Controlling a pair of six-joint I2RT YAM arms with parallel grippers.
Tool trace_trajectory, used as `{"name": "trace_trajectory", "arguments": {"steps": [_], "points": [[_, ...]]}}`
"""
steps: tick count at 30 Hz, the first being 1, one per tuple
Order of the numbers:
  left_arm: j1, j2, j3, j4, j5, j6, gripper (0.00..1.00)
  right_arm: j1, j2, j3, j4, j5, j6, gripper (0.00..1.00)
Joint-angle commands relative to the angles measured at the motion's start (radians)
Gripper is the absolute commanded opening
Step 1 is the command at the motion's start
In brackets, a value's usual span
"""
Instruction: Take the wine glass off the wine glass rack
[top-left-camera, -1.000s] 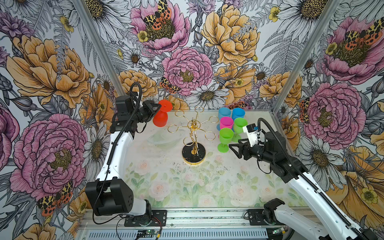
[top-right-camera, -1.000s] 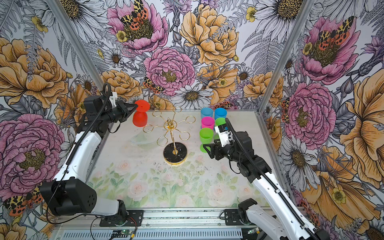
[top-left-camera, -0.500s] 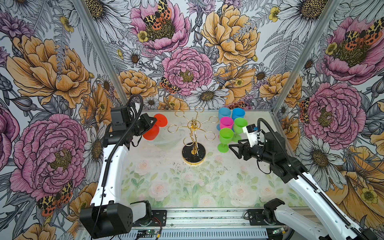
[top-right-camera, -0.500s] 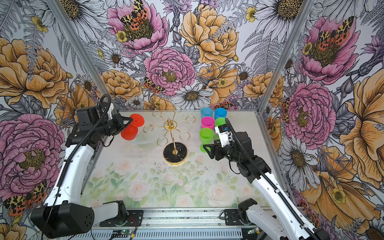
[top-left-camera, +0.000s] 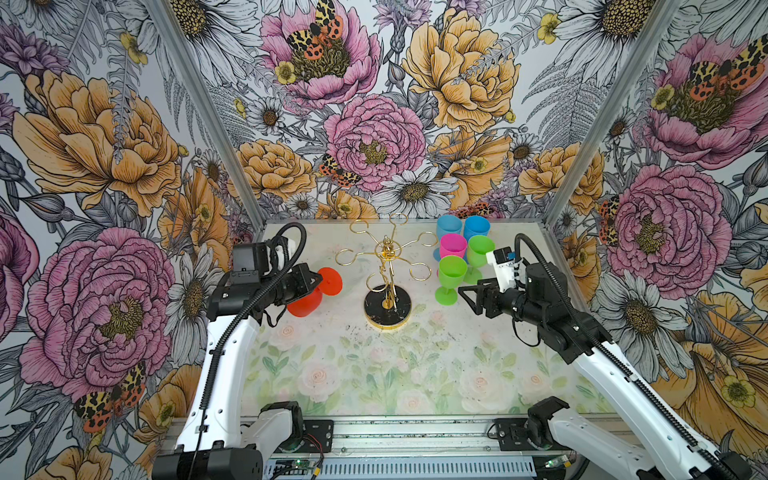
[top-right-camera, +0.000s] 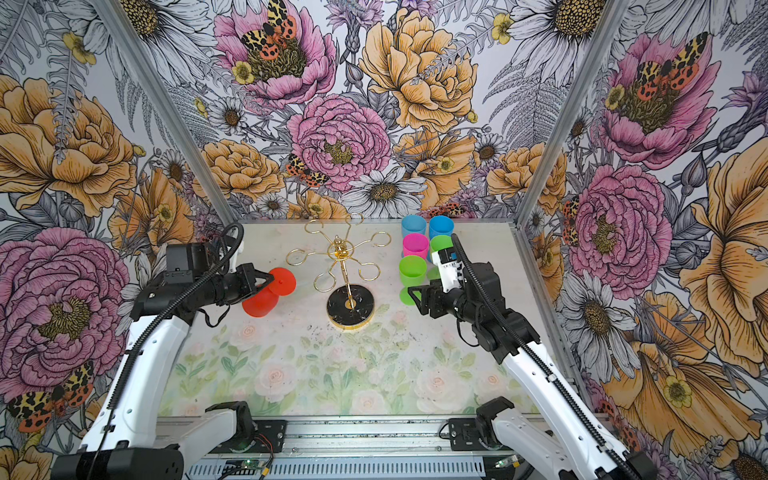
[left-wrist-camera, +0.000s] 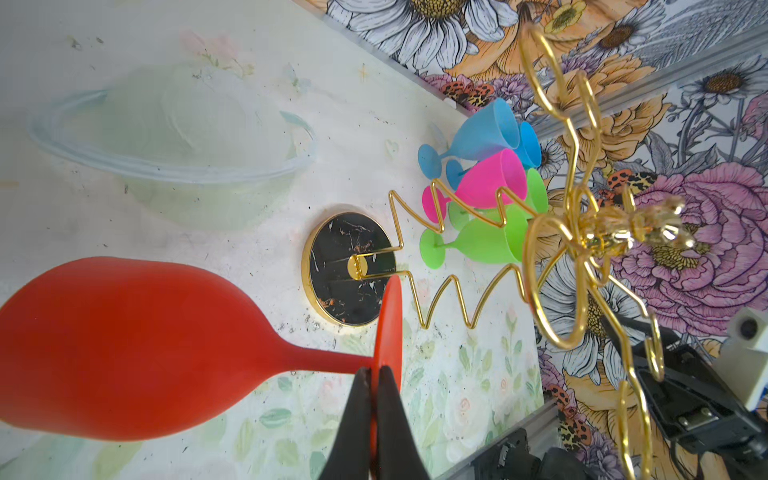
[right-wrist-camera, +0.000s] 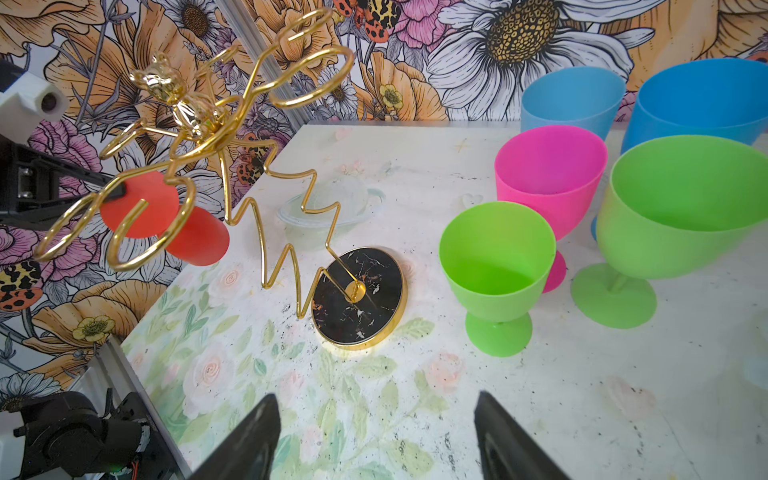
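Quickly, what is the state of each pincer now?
Left pincer: closed on the red glass, at its foot.
Right pincer: open, empty.

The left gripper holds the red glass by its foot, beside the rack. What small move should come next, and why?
Probably lower the red glass onto the table in front of the rack. The left gripper is shut on its foot, and it hangs clear of every loop, so only setting it down remains.
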Motion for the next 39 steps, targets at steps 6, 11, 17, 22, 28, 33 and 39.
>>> {"name": "trace_trajectory", "arguments": {"steps": [6,11,17,22,28,33,39], "points": [[-0.184,-0.058,-0.014,-0.102,-0.031,0.063,0.0,-0.002,0.025,0.025,0.019,0.034,0.024,0.74],[-0.317,-0.071,-0.023,-0.124,0.015,0.064,0.0,-0.001,0.034,0.029,0.019,0.041,0.029,0.74],[-0.456,-0.092,-0.037,-0.122,0.061,0.077,0.0,-0.002,0.051,0.035,0.019,0.043,0.031,0.74],[-0.55,-0.099,-0.024,-0.122,0.082,0.088,0.0,-0.002,0.07,0.042,0.019,0.042,0.037,0.74],[-0.697,-0.108,0.002,-0.095,0.063,0.089,0.0,-0.002,0.087,0.035,0.018,0.036,0.056,0.74],[-0.853,-0.105,0.005,0.042,-0.01,0.077,0.0,-0.002,0.113,0.03,0.004,0.03,0.079,0.74],[-1.015,-0.058,0.034,0.109,-0.144,0.163,0.0,-0.004,0.164,0.095,-0.127,0.023,0.097,0.72]]}}
